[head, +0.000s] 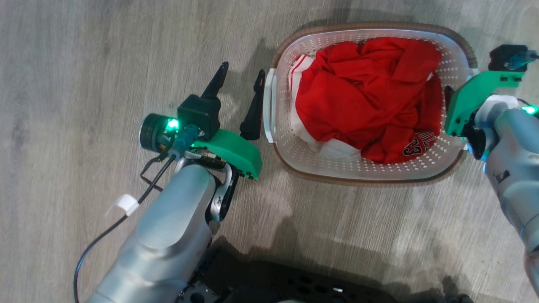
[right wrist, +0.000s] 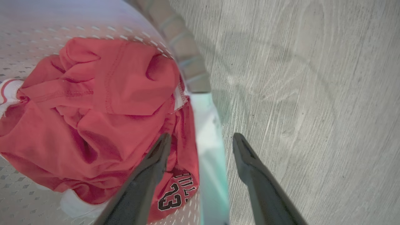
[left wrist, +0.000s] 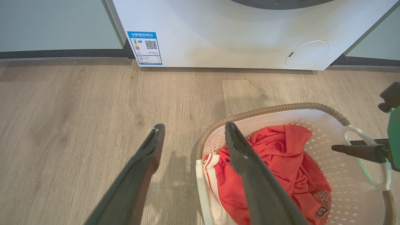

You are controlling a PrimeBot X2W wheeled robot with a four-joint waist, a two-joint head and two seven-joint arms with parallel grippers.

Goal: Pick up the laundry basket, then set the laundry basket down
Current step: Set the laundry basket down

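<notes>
The laundry basket [head: 454,67] stands on the grey wood floor [head: 84,63], between the two claws, with a crumpled red jersey [head: 362,97] piled inside it. Neither claw grips anything.

The left claw [head: 238,94] is spread wide. The basket's left handle [head: 269,105] lies just beyond its inner finger, which is very close to the handle or perhaps brushing it; the pictures do not settle which. Its outer finger is over bare floor, farther from the basket. Nothing sits between the two fingers, so this claw is beside its handle, not around it. Ahead of the claw, past its fingertips, a white washing machine [left wrist: 234,34] stands against the wall.

The right claw [right wrist: 201,140] is also spread, but it straddles the basket's right handle [right wrist: 207,162]. One finger hangs inside the basket over the jersey's printed number, and the other is outside, over the floor. The white handle bar runs up between them without a firm pinch.

By this layout the task looks to be at its start: the basket is not lifted and no grip is made. What appears left is to bring the left claw around its handle, press both claws together, raise the basket level, then set it down and let go.
</notes>
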